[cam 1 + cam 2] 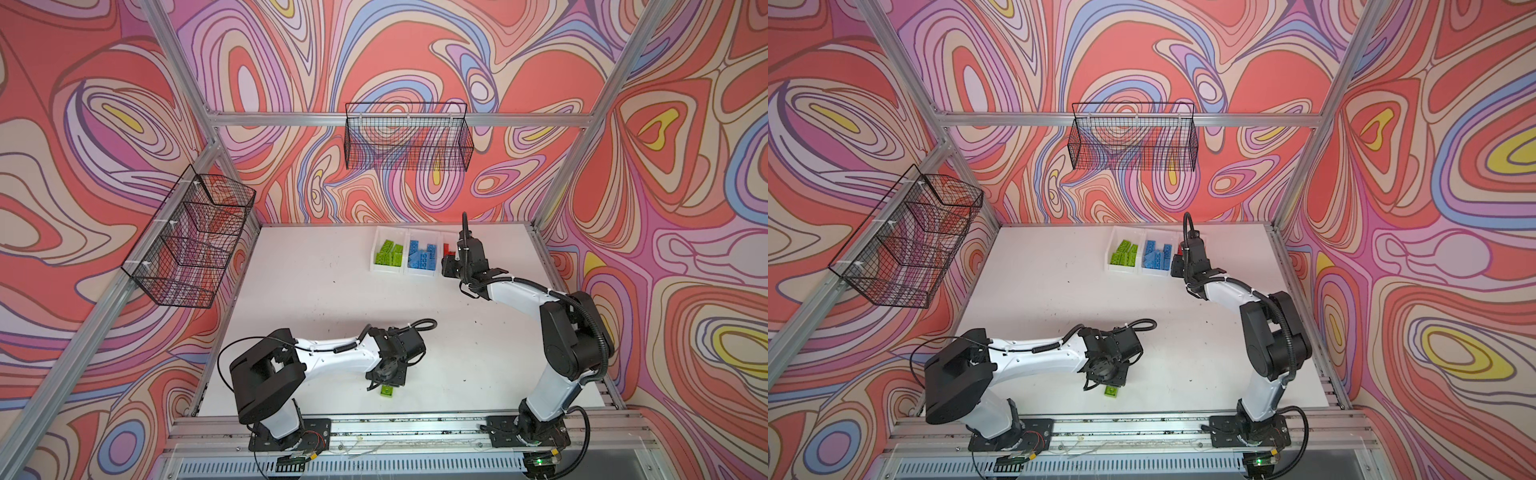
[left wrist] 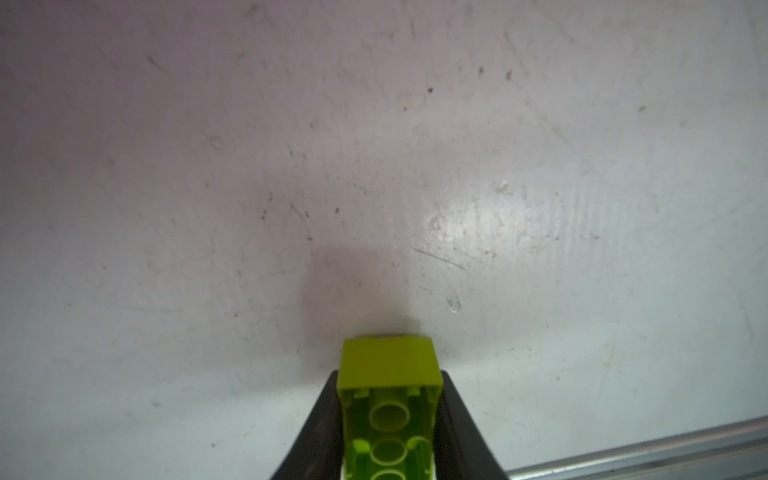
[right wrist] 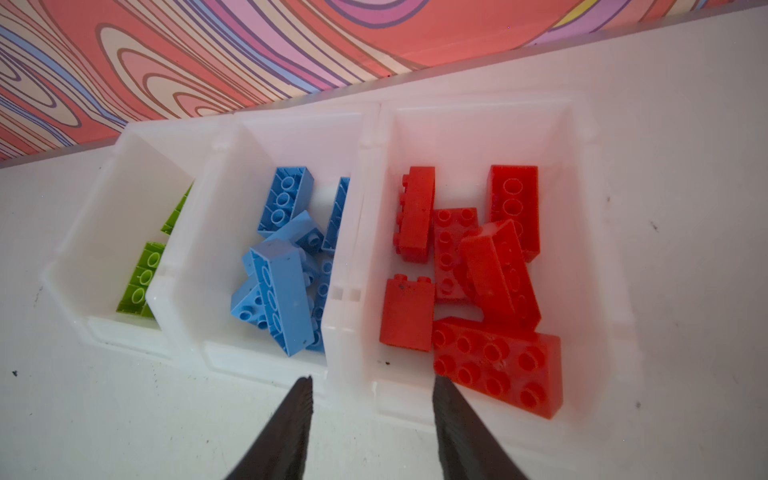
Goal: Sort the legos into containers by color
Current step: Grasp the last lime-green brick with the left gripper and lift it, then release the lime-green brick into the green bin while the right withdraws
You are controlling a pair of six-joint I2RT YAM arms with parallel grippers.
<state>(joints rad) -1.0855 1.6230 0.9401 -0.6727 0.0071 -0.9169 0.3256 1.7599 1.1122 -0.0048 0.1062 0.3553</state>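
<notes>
1. The sorting is looking nearly finished. In the right wrist view the containers (image 3: 361,124) are holding green legos (image 3: 143,274) at the left, blue legos (image 3: 286,291) in the middle and red legos (image 3: 498,365) at the right, with no colours mixed.
2. Only one piece is showing outside the bins (image 1: 316,291): a lime green brick (image 1: 387,390) at the lower middle of both top views. Anything under the arms is hidden.
3. The left tool (image 2: 390,376) is clamping this brick across its long sides, hollow underside facing the wrist camera. I cannot tell whether it is clearing the table.
4. The right tool (image 3: 372,380) is hanging with jaws apart and empty, over the near rim between the blue and red bins.
5. What is left, as I judge it, is carrying the brick to the green bin, at the left end of the row of bins.
</notes>
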